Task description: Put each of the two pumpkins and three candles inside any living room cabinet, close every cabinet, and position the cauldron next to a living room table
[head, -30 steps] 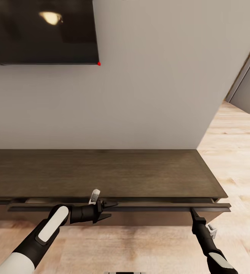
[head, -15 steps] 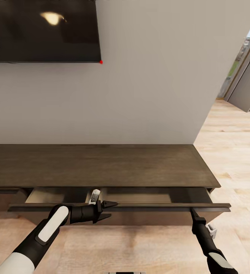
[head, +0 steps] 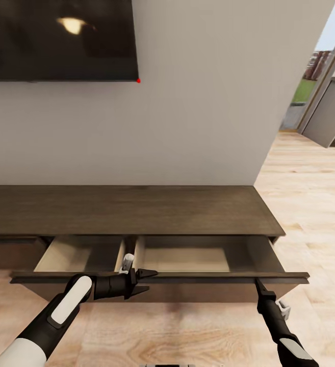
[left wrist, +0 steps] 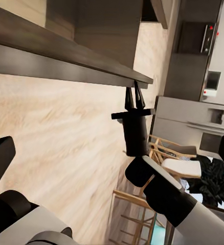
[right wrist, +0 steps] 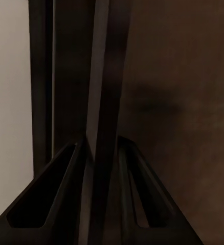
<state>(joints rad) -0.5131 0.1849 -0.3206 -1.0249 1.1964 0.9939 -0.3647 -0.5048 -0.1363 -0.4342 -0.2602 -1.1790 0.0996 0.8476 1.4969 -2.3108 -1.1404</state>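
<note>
The cabinet (head: 136,209) is a long low dark-brown unit against the wall. Its wide drawer stands pulled out, and the two pale beige compartments (head: 187,257) hold nothing. My right gripper (head: 257,281) is shut on the drawer front (head: 203,278) near its right end; the thin panel (right wrist: 109,76) runs between the fingers of that gripper (right wrist: 102,148). The left wrist view shows the same grip (left wrist: 135,94) from the side. My left gripper (head: 149,281) hangs open beside the drawer front's middle, holding nothing. Pumpkins, candles and cauldron are out of view.
A black TV (head: 55,41) hangs on the wall above the unit. Light wood floor (head: 310,204) stretches to the right toward a doorway with grey kitchen units (head: 333,114). Wooden chairs (left wrist: 168,150) and grey appliances (left wrist: 194,115) appear in the left wrist view.
The drawer has slid out from nearly shut to wide open, baring its beige inside. The whole view backed away from the wall with it; both grippers kept their places on the drawer front.
</note>
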